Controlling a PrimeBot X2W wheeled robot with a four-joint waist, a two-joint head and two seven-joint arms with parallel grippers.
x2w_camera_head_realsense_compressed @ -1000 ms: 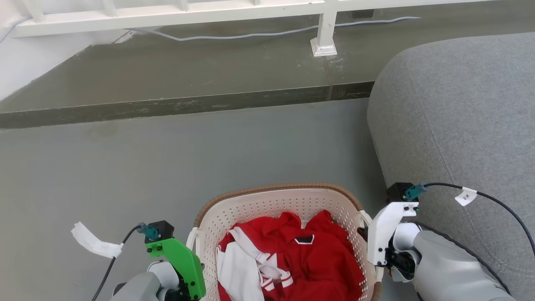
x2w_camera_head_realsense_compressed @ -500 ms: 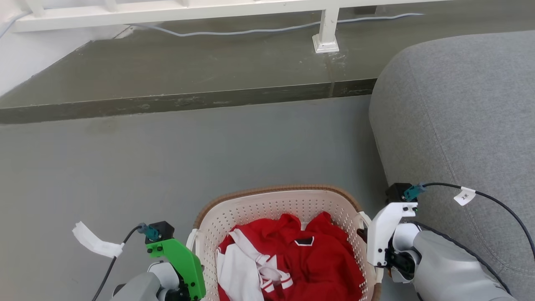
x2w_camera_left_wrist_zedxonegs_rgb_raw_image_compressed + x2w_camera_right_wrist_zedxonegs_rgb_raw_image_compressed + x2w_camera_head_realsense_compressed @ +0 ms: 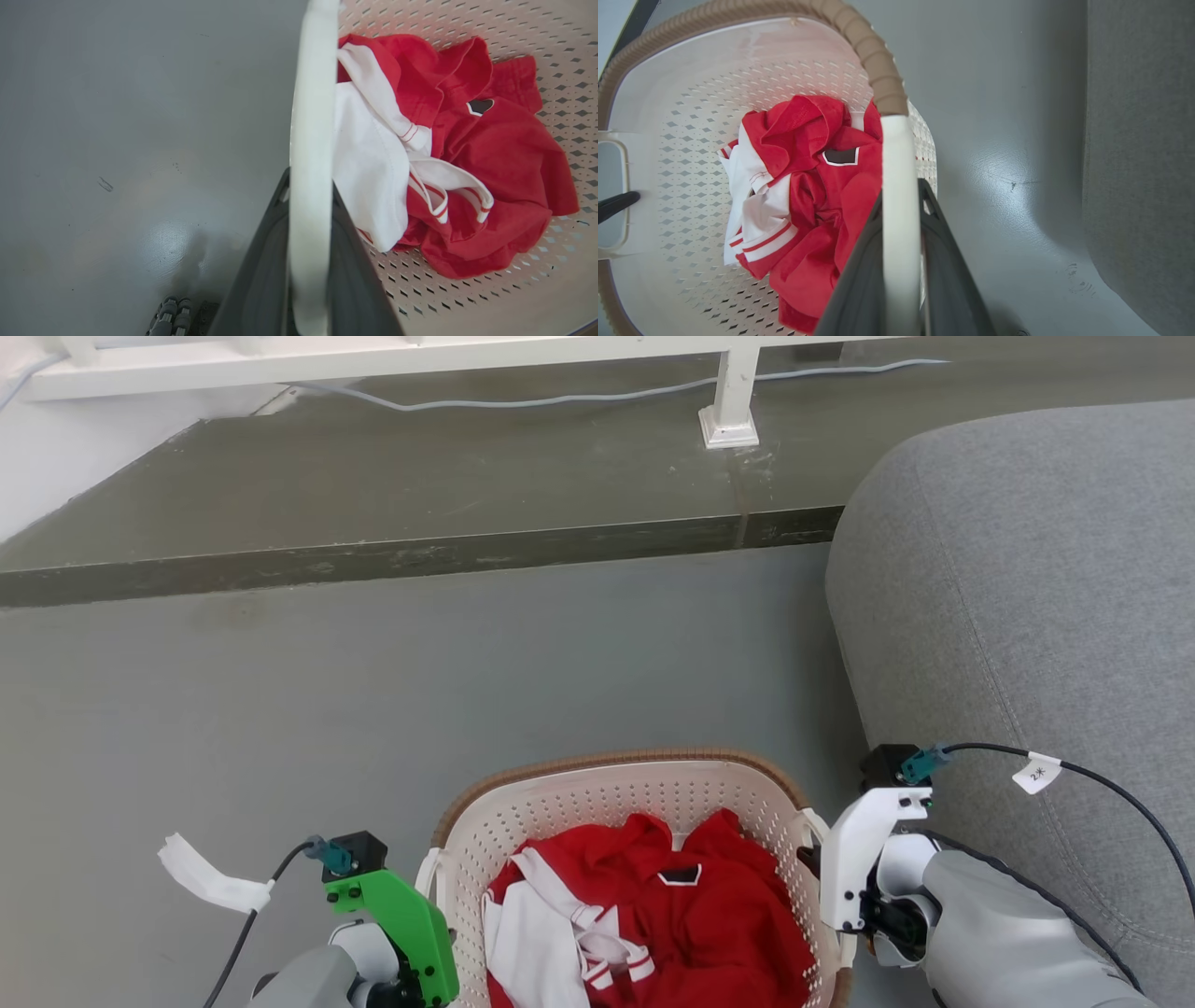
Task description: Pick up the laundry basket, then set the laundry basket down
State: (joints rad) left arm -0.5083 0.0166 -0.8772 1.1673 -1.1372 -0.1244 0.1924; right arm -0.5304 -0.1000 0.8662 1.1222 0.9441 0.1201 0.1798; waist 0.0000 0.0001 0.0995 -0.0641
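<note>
Item: laundry basket (image 3: 611,793), cream perforated plastic with brown woven-look rim, holding red and white clothes (image 3: 672,915), located between my arms over the grey floor (image 3: 373,709), just beside a grey sofa (image 3: 1027,597). My left gripper (image 3: 309,184): jaws clamped on its white left handle (image 3: 310,93). My right gripper (image 3: 901,198): jaws clamped on its white right handle (image 3: 899,154).

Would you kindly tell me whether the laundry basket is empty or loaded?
Loaded, not full: the laundry basket holds crumpled red and white clothing, well below its rim.
</note>
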